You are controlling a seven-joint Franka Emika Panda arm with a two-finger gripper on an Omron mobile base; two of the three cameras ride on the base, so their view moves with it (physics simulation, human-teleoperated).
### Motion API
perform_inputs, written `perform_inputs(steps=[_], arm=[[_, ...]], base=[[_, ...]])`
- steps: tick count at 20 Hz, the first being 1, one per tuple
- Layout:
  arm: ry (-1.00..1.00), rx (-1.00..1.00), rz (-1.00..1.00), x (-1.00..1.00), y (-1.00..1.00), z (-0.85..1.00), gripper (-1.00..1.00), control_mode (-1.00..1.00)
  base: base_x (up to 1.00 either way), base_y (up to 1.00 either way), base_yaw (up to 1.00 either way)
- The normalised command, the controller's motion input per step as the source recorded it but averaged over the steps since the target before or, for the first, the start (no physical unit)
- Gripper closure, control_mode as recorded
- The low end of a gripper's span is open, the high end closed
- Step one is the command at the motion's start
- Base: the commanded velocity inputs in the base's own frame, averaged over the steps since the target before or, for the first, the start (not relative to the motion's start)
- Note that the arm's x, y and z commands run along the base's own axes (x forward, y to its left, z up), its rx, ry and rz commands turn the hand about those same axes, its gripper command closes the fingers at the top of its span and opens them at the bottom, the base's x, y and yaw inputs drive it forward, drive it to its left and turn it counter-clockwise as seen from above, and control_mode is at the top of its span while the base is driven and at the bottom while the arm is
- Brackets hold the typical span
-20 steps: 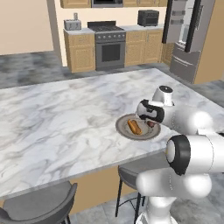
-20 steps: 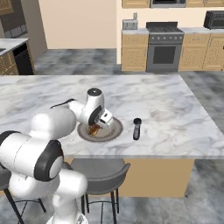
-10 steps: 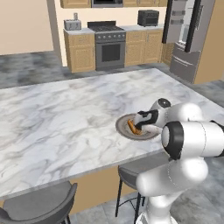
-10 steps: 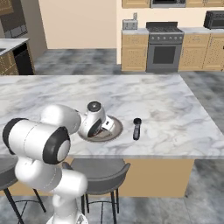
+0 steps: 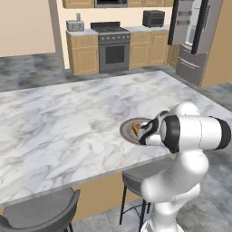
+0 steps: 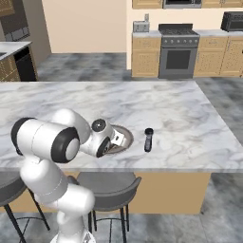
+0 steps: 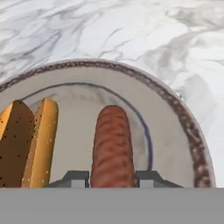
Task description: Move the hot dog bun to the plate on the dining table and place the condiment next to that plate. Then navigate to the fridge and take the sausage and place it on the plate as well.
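In the hand view my gripper (image 7: 113, 178) is shut on the reddish-brown sausage (image 7: 113, 144), a dark fingertip on each side of it. The sausage lies low over the middle of the grey-brown plate (image 7: 188, 127). The orange-brown hot dog bun (image 7: 28, 142) rests on the plate just left of the sausage. From the base, the plate (image 6: 125, 135) sits near the front edge of the marble dining table (image 6: 190, 118), with my hand down on it. The dark condiment (image 6: 148, 139) stands just right of the plate. The bun (image 5: 135, 130) peeks out beside my wrist.
The steel fridge (image 5: 192, 36) stands at the back right with a door ajar. A stove (image 6: 178, 52) and wood cabinets line the far wall. Grey stools (image 6: 107, 182) sit under the table's front edge. Bare marble spreads to the left of the plate.
The arm has folded down and forward, bringing the hand with the sausage from above the plate down onto it. Plate, bun and condiment have stayed put.
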Motion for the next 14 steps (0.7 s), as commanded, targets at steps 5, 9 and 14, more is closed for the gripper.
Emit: perform_inputs(steps=[5, 9, 14], arm=[[0.02, -0.04, -0.01, 0.39, -0.04, 0.00, 1.00, -1.00], [0.06, -0.01, -0.01, 0.39, 0.00, 0.00, -1.00, -1.00], [0.10, 0.00, -0.01, 0.27, 0.00, -0.08, -1.00, -1.00]], base=[[0.00, 0.00, 0.00], [0.00, 0.00, 0.00], [0.00, 0.00, 0.00]])
